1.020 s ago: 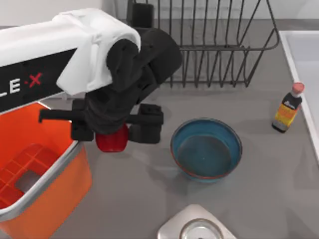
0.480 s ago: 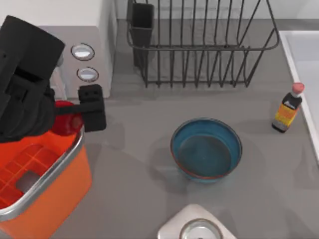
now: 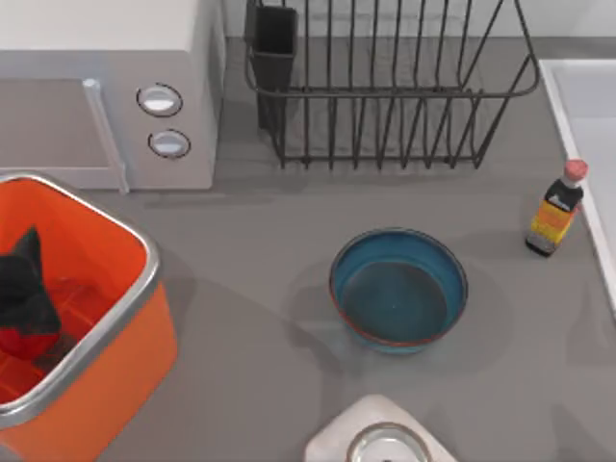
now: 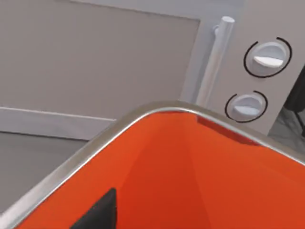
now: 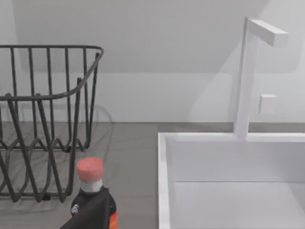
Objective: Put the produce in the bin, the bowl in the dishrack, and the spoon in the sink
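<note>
Presently, item one: the produce [image 3: 13, 339], small, red and glossy, sits down inside the bin [image 3: 144, 252], at the far left edge of the top view, largely covered by the black left gripper [image 3: 24, 289], which reaches into the bin directly over it. Whether that gripper is parted or clamped on the produce cannot be told, since most of it is cut off at the frame edge.

Item two: the bin, bright orange with a silver rim and gridded bottom, stands at the near left of the counter [image 3: 250, 279]; the left wrist view looks over its rim [image 4: 143, 112] toward the microwave.

Item three: the bowl [image 3: 398, 291], blue-teal with a reddish-brown rim, rests upright on the counter near the centre, well apart from the bin.

Item four: the dishrack [image 3: 385, 87], dark wire bars, occupies the far centre of the counter, with a black utensil cup [image 3: 274, 48] at its far left corner.

Item five: the sink [image 3: 587, 135], pale white, runs along the right edge; the right wrist view shows its basin [image 5: 233, 186] and a white faucet [image 5: 250, 71].

Further entries: a microwave [image 3: 106, 96] with two dials at the far left; a sauce bottle [image 3: 556, 209] with a pink cap upright between dishrack and sink; a silver round-holed metal piece [image 3: 380, 438] at the near edge. The right arm's gripper: state cannot be told.
</note>
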`<state>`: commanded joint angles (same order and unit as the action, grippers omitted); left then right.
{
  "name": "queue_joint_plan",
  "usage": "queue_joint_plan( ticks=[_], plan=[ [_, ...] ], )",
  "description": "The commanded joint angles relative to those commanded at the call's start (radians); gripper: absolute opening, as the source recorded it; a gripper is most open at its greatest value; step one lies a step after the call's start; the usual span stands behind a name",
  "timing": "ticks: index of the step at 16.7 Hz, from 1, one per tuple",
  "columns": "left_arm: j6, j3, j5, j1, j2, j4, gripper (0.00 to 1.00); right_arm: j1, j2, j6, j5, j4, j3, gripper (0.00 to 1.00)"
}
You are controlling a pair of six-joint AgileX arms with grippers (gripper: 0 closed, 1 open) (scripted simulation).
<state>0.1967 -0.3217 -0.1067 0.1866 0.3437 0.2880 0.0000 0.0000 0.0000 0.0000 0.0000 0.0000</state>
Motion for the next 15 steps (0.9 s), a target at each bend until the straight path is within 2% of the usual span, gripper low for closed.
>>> queue_joint_plan(
  ticks=[3,6,15],
  plan=[
    [-0.111,0.192,0.062,-0.105,-0.209,-0.163,1.00,0.000,0.000,0.000,0.000,0.000,0.000,1.00],
    [-0.182,0.301,0.100,-0.173,-0.322,-0.267,1.00,0.000,0.000,0.000,0.000,0.000,0.000,1.00],
    [-0.197,0.322,0.107,-0.187,-0.344,-0.288,1.00,0.010,0.031,0.010,0.000,-0.026,0.030,1.00]
  ],
)
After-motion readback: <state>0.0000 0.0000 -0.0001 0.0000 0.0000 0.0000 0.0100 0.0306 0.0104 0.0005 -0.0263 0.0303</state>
